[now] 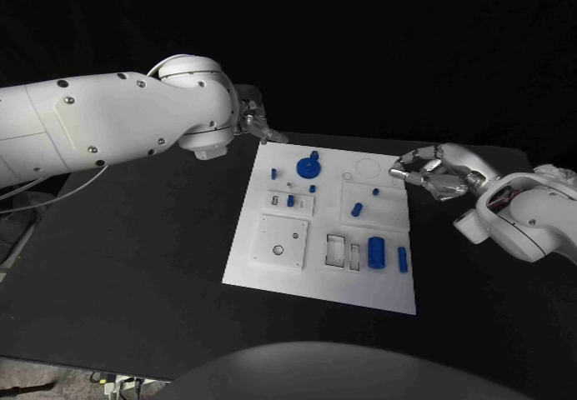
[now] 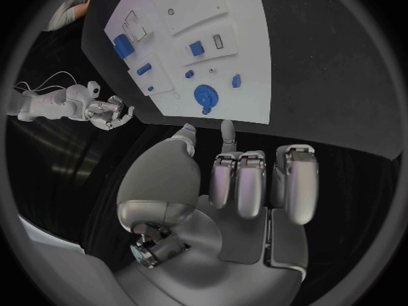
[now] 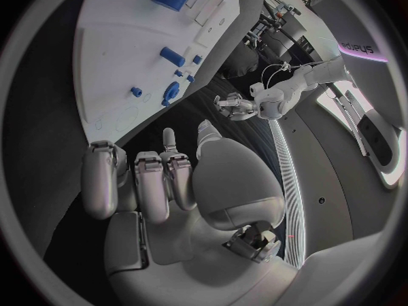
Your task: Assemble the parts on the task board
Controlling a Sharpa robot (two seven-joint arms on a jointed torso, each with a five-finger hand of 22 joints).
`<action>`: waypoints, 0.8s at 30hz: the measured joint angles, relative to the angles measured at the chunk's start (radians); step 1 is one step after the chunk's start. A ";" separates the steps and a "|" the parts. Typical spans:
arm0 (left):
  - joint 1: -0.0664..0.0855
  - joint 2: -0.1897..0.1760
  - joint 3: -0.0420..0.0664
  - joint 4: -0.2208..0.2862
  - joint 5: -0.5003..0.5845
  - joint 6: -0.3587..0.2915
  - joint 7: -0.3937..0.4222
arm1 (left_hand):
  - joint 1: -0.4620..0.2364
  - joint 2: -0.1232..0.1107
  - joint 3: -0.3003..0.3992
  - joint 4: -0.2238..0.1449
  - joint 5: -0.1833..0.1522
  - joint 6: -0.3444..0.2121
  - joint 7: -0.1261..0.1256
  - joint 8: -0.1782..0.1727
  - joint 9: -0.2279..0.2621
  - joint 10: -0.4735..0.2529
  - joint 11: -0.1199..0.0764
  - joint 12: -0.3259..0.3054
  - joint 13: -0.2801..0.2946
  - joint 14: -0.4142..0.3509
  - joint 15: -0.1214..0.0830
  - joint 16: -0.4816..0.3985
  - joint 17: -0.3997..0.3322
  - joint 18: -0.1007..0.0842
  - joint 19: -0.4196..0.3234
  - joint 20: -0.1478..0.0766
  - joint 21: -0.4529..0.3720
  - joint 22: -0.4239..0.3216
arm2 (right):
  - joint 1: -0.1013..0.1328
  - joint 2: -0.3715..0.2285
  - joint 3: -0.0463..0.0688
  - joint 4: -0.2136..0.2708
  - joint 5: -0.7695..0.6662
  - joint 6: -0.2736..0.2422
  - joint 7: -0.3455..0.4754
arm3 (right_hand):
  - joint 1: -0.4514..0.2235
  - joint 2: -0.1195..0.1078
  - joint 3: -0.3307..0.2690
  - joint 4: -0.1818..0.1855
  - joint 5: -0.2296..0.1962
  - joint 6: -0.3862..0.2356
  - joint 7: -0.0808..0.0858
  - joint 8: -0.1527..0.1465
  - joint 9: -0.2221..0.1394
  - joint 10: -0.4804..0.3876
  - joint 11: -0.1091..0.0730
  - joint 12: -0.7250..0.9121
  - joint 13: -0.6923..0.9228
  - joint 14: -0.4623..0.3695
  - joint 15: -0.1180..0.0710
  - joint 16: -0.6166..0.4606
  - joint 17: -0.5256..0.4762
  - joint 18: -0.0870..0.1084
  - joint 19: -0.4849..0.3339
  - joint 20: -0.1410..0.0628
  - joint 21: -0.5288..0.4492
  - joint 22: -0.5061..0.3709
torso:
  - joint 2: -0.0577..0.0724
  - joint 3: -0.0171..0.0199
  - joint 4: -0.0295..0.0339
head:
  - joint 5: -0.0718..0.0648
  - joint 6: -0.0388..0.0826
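The task board (image 1: 324, 275) is a white plate lying flat at the middle of the black table (image 1: 132, 275). Its surface carries several recesses and raised plates.

Contents of the board, head view:
- A blue gear-shaped part (image 1: 309, 169) sits near the far edge, with a small blue peg (image 1: 315, 155) just beyond it.
- Small blue pieces (image 1: 291, 200) stand in or beside a small rectangular plate at mid-board, toward the left arm's side.
- A short blue cylinder (image 1: 357, 209) lies tilted on a raised rectangular plate toward the right arm's side.
- A larger blue cylinder (image 1: 376, 252) lies beside two narrow rectangular slots (image 1: 344, 251); a slim blue bar (image 1: 402, 260) lies near the board's right edge.
- A square white plate (image 1: 280, 242) with a round hole occupies the near left portion; no blue piece sits on it.

The left hand (image 1: 255, 123) hovers at the board's far left corner. In the left wrist view its fingers (image 2: 251, 183) are curled in toward the palm and grasp nothing.

The right hand (image 1: 430, 173) hovers just beyond the board's far right corner, fingers (image 3: 157, 183) curled inward, also empty.
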State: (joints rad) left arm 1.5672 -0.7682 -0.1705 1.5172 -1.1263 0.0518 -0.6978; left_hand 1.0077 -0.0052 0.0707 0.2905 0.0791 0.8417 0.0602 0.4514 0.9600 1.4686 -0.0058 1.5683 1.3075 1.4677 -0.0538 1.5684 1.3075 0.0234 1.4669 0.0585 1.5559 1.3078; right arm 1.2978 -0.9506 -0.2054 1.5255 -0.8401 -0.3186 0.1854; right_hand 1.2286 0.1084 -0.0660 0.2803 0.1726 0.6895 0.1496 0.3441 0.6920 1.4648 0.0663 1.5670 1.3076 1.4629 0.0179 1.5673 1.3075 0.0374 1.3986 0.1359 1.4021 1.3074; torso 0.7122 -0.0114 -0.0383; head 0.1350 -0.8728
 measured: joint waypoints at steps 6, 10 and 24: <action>-0.006 0.084 -0.007 -0.122 0.031 0.071 0.000 | 0.004 0.004 0.000 0.000 0.000 0.013 -0.002 0.006 0.000 0.000 0.000 0.000 0.000 0.000 0.000 0.000 0.000 0.000 0.000 0.000 0.000 0.000 | 0.000 0.009 0.000 -0.003 0.001 0.002 0.000 | -0.003 0.003 0.000 0.000 0.000 0.000 0.000 0.000 0.000 0.004 0.004 0.000 0.000 0.004 0.004 0.000 0.000 0.000 0.000 0.000 0.004 0.000 | 0.001 -0.0029 -0.0041 | 0.003 0.000; -0.023 0.127 -0.009 -0.182 0.041 0.094 0.000 | 0.008 0.008 0.000 0.000 0.001 0.022 -0.007 0.009 0.002 -0.004 -0.004 0.000 0.000 -0.002 -0.002 0.000 0.000 0.000 0.000 0.000 0.000 0.000 | 0.000 0.012 0.000 -0.007 0.002 0.004 0.000 | -0.003 0.003 0.000 0.000 0.005 0.000 0.000 0.000 0.000 0.004 0.004 0.000 0.000 0.004 0.004 0.000 0.000 0.000 0.000 0.000 0.004 0.000 | 0.002 -0.0047 -0.0070 | 0.004 0.003; -0.075 0.205 -0.011 -0.305 0.049 0.122 0.000 | 0.074 0.013 0.007 -0.007 0.051 0.032 -0.010 0.013 0.009 0.000 -0.007 0.000 0.000 0.000 -0.007 0.000 0.000 0.000 0.000 -0.007 0.000 0.000 | 0.000 0.016 0.000 -0.010 0.003 0.013 -0.002 | -0.003 0.003 0.000 0.000 0.010 0.000 0.000 0.000 0.000 0.004 0.004 0.000 0.000 0.004 0.003 0.000 0.000 0.000 0.000 0.000 0.004 0.001 | 0.002 -0.0054 -0.0093 | 0.005 0.008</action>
State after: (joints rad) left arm 1.4927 -0.5632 -0.1819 1.2123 -1.0775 0.1736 -0.6981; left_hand 1.0816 0.0081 0.0777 0.2836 0.1297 0.8738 0.0497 0.4644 0.9688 1.4686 -0.0130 1.5683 1.3074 1.4675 -0.0609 1.5684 1.3073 0.0234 1.4668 0.0513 1.5558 1.3076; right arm 1.2978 -0.9350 -0.2053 1.5152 -0.8375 -0.3059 0.1830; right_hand 1.2252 0.1117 -0.0660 0.2803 0.1821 0.6896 0.1496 0.3441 0.6921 1.4684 0.0699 1.5670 1.3076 1.4665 0.0214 1.5674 1.3074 0.0374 1.3986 0.1358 1.4058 1.3080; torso 0.7147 -0.0168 -0.0476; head 0.1396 -0.8652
